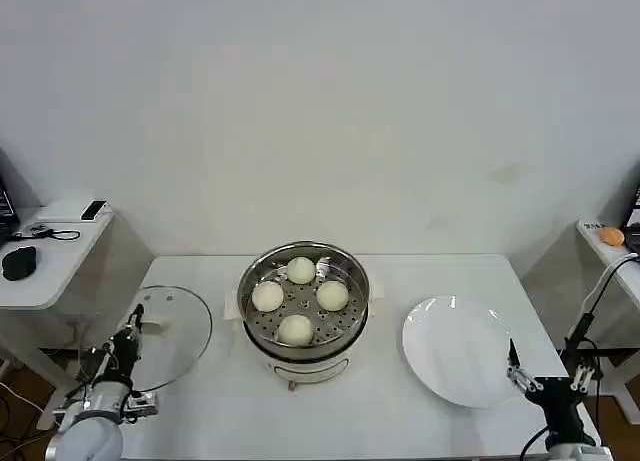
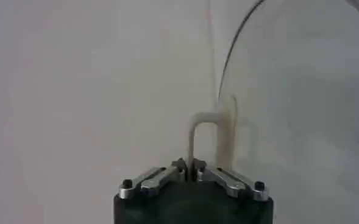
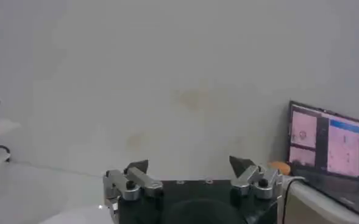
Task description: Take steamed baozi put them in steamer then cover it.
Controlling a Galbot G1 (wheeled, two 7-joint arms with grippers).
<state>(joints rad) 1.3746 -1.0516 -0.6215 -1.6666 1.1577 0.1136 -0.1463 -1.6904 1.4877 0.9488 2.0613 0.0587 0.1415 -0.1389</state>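
Note:
The steamer (image 1: 256, 333), a shiny steel pot with a hole-dotted floor, stands uncovered mid-table. Several cream-white baozi (image 1: 301, 270) rest inside it, spaced apart. To its left the clear glass lid (image 1: 180, 326) is held up above the table. My left gripper (image 1: 135, 323) is at the lid's middle, shut on the lid's pale handle (image 2: 194, 137); the wrist view shows the left gripper (image 2: 189, 167) with both fingers pressed against the handle's upright. The right gripper (image 1: 515, 369) hovers at the near-right edge of the flat white plate (image 1: 455, 351). Its wrist view shows the right gripper (image 3: 189, 164) open and holding nothing.
A low white side table (image 1: 50, 266) with a black mouse and cables stands to the far left. At the far right is another surface with an orange object (image 1: 612, 236) and a laptop (image 3: 325, 146). The white wall is close behind the table.

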